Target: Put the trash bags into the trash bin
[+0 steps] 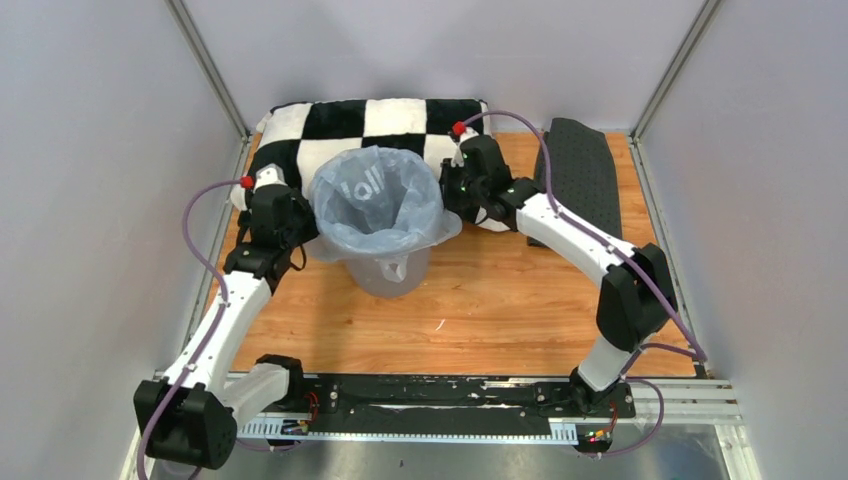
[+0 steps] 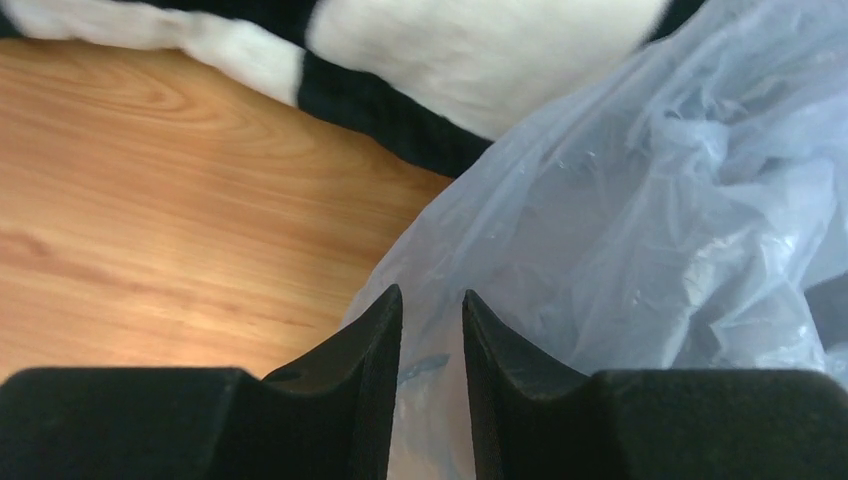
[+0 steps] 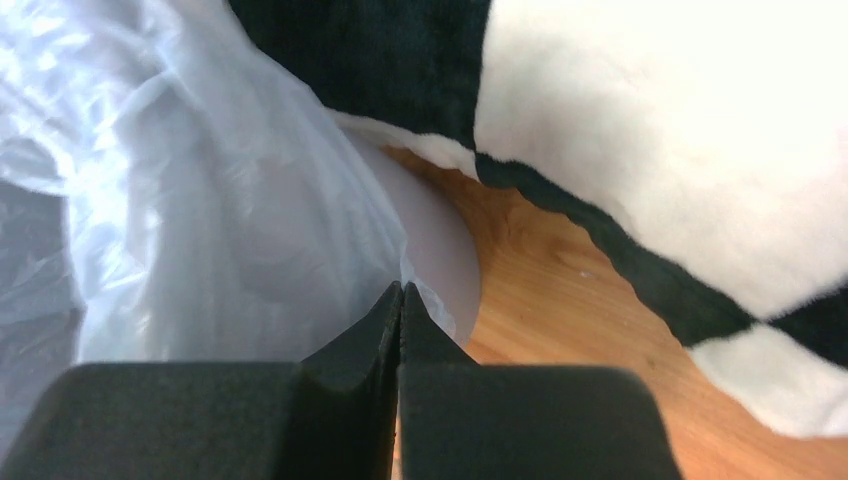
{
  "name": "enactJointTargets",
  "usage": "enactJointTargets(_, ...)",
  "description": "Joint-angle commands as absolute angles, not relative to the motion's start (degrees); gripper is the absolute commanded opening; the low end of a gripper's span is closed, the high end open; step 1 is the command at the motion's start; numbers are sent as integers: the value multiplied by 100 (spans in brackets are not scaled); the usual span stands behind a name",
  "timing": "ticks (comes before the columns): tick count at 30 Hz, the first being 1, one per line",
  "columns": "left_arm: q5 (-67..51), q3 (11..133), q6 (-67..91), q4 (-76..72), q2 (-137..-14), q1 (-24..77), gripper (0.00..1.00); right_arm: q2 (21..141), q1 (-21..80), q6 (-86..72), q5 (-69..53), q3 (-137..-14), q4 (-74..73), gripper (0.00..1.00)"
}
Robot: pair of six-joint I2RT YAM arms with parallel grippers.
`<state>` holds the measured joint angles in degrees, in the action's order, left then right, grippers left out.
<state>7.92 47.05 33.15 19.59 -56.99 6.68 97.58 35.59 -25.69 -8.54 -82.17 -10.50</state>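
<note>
Spotter: Bag status first. Your thin, crinkly, pale blue-grey translucent plastic trash bag [image 1: 375, 195] sits with its mouth spread wide in the round, tapered grey plastic trash bin [image 1: 388, 278]. Its edge is draped out over the rim. The bin stands on the wooden table [image 1: 500, 310], just in front of the black-and-white checkered pillow [image 1: 390, 117].

Operator: Which step am I in, then?

Spotter: Seating the liner, I'd judge; the insertion itself looks nearly finished. Your left gripper [image 2: 432, 295] is at the bag's left side, fingers a narrow gap apart with film showing between them, so it isn't clamped. Your right gripper [image 3: 402, 288] has its fingers pressed together at the bag's right edge. Whether a fold is caught between them, I cannot tell.

Operator: And next?

Spotter: Probably a fresh grip on both sides. Spread the right fingers before you shift your hold, or the film may drag off the rim or tip the light bin.
</note>
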Motion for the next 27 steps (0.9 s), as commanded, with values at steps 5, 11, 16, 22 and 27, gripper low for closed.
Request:
enactJointTargets(5,555,4563,3416,1300,-5889,1378,39,8343,3470,-2567,-110,-7234,-1186,0)
enactJointTargets(11,1208,5061,2865,2241,-5416,1380,53,7731,3324,-2447,207,-7009,-1577,24)
enactJointTargets(16,1866,5350,2547,2983,-5134,1316,59,7353,2921,-2439,-125,-6790,-1741,35)
enactJointTargets(22,1706,5005,2465,3110,-4799,841,65,7017,2584,-2259,-993,-6734,-1730,46)
enactJointTargets(27,962,4650,2733,2811,-4825,481,69,7152,2584,-2112,-1373,-6764,-1582,52)
